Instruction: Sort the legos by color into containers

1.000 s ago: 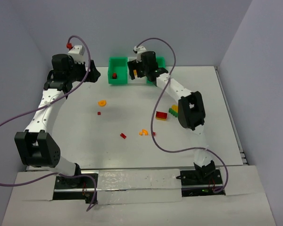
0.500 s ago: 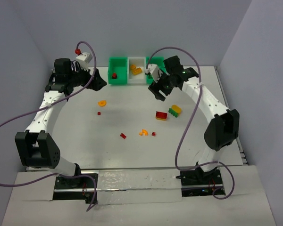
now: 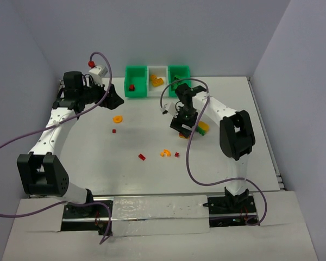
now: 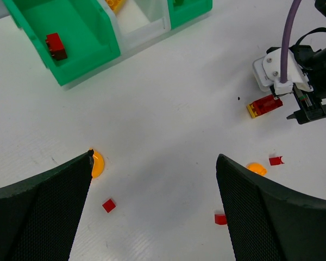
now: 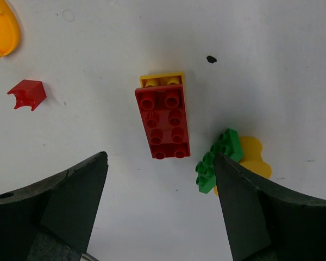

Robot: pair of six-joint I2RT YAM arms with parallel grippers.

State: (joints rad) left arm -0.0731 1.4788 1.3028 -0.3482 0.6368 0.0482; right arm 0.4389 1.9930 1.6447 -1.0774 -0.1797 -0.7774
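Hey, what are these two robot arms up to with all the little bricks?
They are sorting bricks into three joined bins by color. The right gripper hangs open over a red brick stacked on a yellow one, not yet gripping it. The left gripper is open and empty above the table, near an orange curved piece. A few bricks lie in the bins; several others are on the table.

Red brick (image 5: 164, 122), yellow brick (image 5: 162, 80), green brick (image 5: 217, 160), orange curved piece (image 5: 1, 30), two green bins (image 3: 136, 95), one white bin (image 3: 158, 94).
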